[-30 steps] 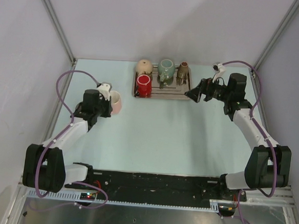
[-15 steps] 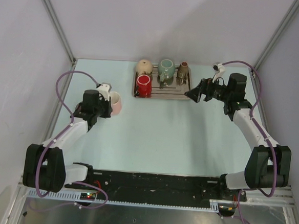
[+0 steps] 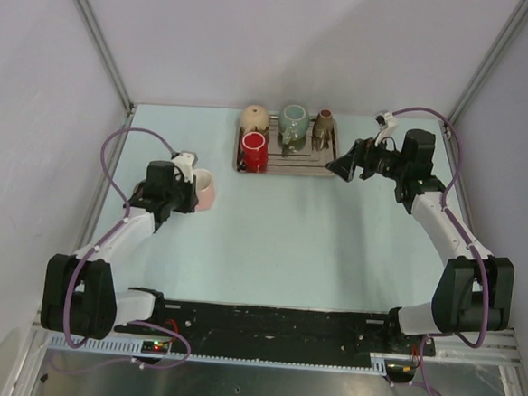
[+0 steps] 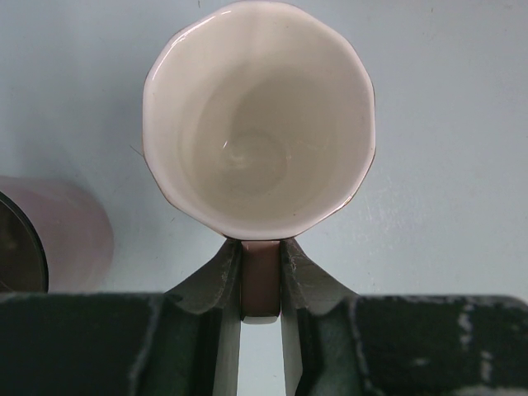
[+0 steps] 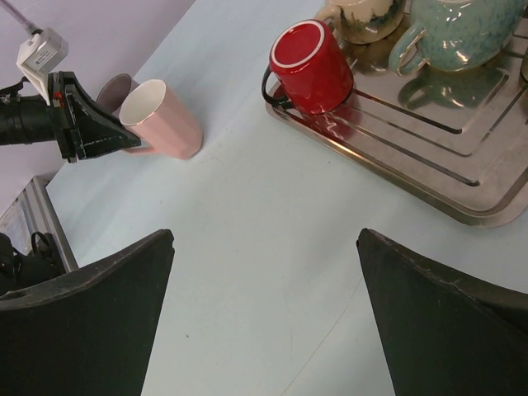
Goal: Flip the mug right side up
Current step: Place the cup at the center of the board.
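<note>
Near edge of the pale blue-green bench (image 3: 279, 235): both arm bases. Up the left side, abt halfway to the far edge, the left arm (image 3: 126, 229) reaches fwd. The left jaws are clamped tight on the handle of the pink faceted ceramic mug (image 4: 260, 115), one finger each side of it. Mug is upright, cream inside visible to the wrist cam. Can't tell if its base rests on the bench or hangs just above.

Further on, right side, the right arm (image 3: 430, 214) stretches twd the far right corner. The right jaws stand wide apart w/ nothing btwn them, just beside the right end of the stepped steel tray (image 3: 298, 161).

Tray sits at the far edge, centre. On it: a glossy red mug (image 3: 253, 149) at left-front, flat end w/ white ring up. Behind it are a beige speckled pot (image 3: 254, 118), a teal glazed mug (image 3: 294, 121) and a small brown vessel (image 3: 322, 127).
</note>
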`<state>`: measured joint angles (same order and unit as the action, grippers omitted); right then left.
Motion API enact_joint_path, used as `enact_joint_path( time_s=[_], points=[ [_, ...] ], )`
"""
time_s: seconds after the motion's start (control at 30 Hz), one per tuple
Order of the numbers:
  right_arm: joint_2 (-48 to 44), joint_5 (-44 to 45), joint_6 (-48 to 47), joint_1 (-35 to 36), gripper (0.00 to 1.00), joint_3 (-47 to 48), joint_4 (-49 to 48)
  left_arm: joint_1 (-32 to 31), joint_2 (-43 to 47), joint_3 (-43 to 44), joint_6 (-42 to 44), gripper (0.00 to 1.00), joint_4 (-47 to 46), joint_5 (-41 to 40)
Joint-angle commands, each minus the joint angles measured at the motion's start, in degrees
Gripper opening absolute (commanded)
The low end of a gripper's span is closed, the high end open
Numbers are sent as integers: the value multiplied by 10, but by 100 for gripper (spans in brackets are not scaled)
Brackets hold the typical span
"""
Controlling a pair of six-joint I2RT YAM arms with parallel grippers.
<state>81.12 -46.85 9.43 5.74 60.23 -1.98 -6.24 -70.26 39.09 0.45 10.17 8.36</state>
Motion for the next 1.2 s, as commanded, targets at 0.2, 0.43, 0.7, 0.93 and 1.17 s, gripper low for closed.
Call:
enact_joint_path(
  time_s=[0.2,0.43,0.7,0.93,1.17],
  points=[
    [3,-6,5,-4,99,5,-19,10,27,0,17,0,-45,12],
    [1,-6,6,-4,100,5,-18,15,31,-2,15,0,-43,17],
    [3,-7,7,-7,99,6,-18,15,55,-16,27,0,-40,21],
    [3,-6,9,-7,99,6,-19,15,51,-23,31,7,-40,33],
    [3,-6,9,-8,99,6,-18,15,51,-25,32,11,-38,37]
  ],
)
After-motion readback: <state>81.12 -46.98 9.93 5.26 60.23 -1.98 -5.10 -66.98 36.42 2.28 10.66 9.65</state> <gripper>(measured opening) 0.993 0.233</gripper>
